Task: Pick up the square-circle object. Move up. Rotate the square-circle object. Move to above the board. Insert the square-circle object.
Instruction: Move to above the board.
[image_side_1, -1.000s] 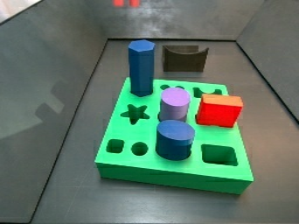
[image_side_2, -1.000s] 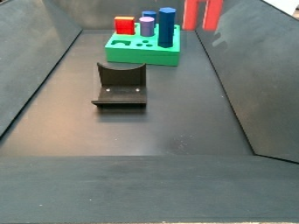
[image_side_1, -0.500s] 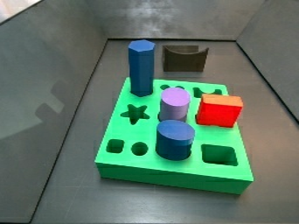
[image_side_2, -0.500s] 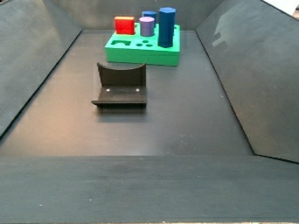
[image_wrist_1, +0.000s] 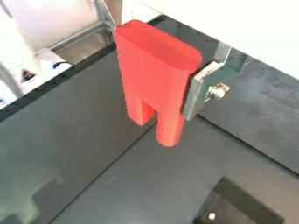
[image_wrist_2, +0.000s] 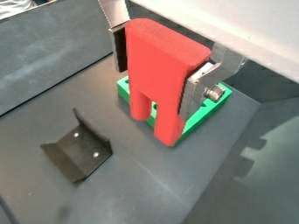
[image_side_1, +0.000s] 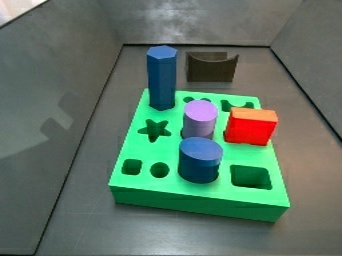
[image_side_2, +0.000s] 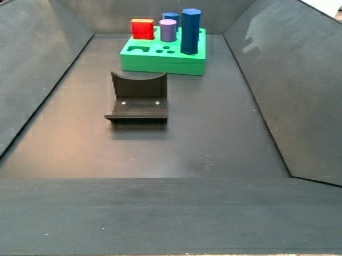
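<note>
Gripper (image_wrist_2: 163, 77), out of both side views, is clamped on the square-circle object (image_wrist_2: 159, 70); keep prongs vertical, centre over the board (image_wrist_2: 208, 103) before descending.

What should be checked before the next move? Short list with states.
1. End effector shut on the square-circle object: ok, in both wrist views.
2. Object clear of the floor, prongs pointing down: ok.
3. Board in place, holding the blue prism, purple cylinder, blue cylinder and red cube: ok.
4. End effector in both side views: not ok, out of frame.
5. Object aligned over its cut-out: cannot tell.
6. Fixture apart from the board: ok.
</note>
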